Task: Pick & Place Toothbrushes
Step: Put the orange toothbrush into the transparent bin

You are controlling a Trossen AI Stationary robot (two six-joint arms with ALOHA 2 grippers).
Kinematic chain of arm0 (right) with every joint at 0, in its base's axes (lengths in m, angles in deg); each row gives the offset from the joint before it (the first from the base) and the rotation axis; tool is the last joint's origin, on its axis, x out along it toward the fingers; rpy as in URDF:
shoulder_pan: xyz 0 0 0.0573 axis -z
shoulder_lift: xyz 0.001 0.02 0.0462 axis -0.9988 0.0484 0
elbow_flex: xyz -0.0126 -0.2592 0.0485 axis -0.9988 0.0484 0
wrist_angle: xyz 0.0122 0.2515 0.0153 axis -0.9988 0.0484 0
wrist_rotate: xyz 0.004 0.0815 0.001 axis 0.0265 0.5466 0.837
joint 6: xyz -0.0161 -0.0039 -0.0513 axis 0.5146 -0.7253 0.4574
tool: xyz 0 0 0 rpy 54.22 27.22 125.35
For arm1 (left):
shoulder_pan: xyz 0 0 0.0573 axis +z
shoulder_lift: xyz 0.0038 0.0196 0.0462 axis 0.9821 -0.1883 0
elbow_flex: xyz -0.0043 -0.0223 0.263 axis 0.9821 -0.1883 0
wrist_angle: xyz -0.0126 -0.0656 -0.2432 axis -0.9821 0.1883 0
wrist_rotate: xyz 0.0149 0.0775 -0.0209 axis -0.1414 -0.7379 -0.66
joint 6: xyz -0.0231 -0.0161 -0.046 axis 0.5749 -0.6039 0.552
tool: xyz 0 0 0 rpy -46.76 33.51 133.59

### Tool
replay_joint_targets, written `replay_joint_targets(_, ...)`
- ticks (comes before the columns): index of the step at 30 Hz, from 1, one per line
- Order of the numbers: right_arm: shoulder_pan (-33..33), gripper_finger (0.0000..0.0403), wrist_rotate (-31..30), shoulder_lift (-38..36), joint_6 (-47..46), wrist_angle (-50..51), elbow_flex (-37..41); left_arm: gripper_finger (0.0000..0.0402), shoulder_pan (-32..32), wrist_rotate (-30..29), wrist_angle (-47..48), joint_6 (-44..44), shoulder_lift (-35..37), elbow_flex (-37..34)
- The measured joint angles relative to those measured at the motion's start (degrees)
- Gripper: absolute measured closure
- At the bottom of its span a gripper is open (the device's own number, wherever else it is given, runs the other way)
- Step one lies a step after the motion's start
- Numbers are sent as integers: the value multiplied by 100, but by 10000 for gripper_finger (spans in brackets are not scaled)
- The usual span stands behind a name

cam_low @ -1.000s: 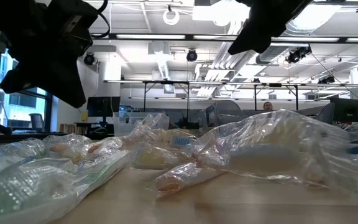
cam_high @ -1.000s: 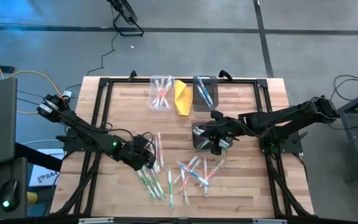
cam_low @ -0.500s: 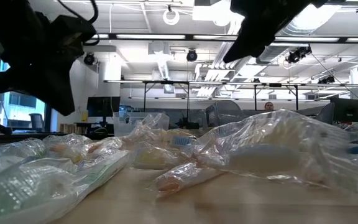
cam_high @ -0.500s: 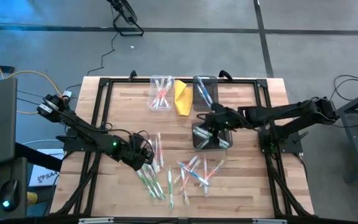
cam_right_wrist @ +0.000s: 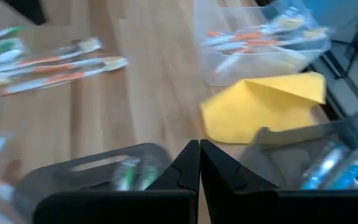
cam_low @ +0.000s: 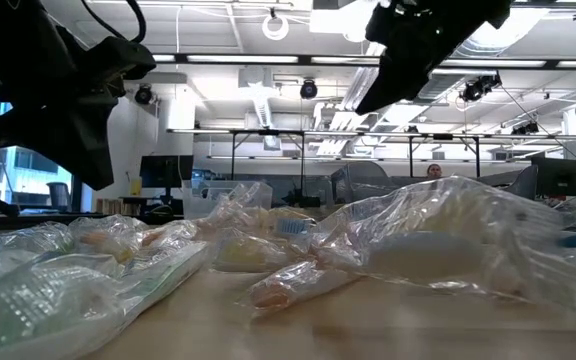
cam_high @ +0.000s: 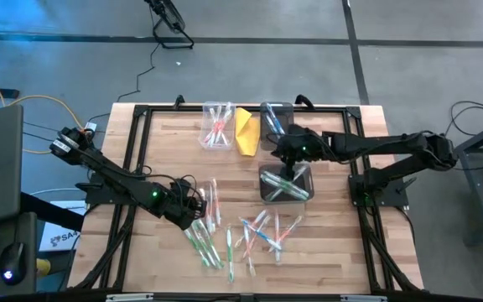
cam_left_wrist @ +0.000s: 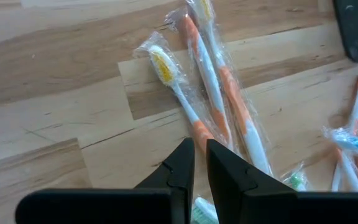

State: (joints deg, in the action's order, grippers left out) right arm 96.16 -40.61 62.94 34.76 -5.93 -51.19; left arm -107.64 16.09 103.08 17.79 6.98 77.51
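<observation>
Wrapped toothbrushes lie loose on the table: a green group (cam_high: 204, 247), a mixed group (cam_high: 262, 231) and three orange ones (cam_high: 214, 201), which the left wrist view shows close up (cam_left_wrist: 204, 68). More toothbrushes sit in a clear bin (cam_high: 218, 126), a far dark bin (cam_high: 275, 124) and a near dark bin (cam_high: 285, 184). My left gripper (cam_high: 198, 205) (cam_left_wrist: 200, 158) hovers over the orange ones, its fingers almost together with nothing between them. My right gripper (cam_high: 283, 149) (cam_right_wrist: 199, 155) is shut and empty, raised between the two dark bins.
A folded yellow cloth (cam_high: 246, 130) (cam_right_wrist: 266, 106) lies between the clear bin (cam_right_wrist: 260, 43) and the far dark bin. A black frame runs around the table's edge (cam_high: 141, 151). Bare wood lies left of the toothbrushes (cam_high: 162, 159).
My right gripper has moved from above the near dark bin toward the table's far edge and now stands between the two dark bins, still shut. My left gripper has shifted a little toward the far edge.
</observation>
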Motion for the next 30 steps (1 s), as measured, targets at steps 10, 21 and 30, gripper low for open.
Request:
replay_joint_targets(10, 800, 398, 14, 0, 149, -181, 0, 357, 122, 8, 49, 100, -40, 2)
replay_joint_targets(21, 1461, 398, 1231, 0, 714, -565, 0, 258, 937, 395, -131, 165, -561, -4)
replay_joint_targets(30, 1830, 398, 1211, 0, 767, -701, 2, 214, 1295, 534, -507, 126, -588, 2)
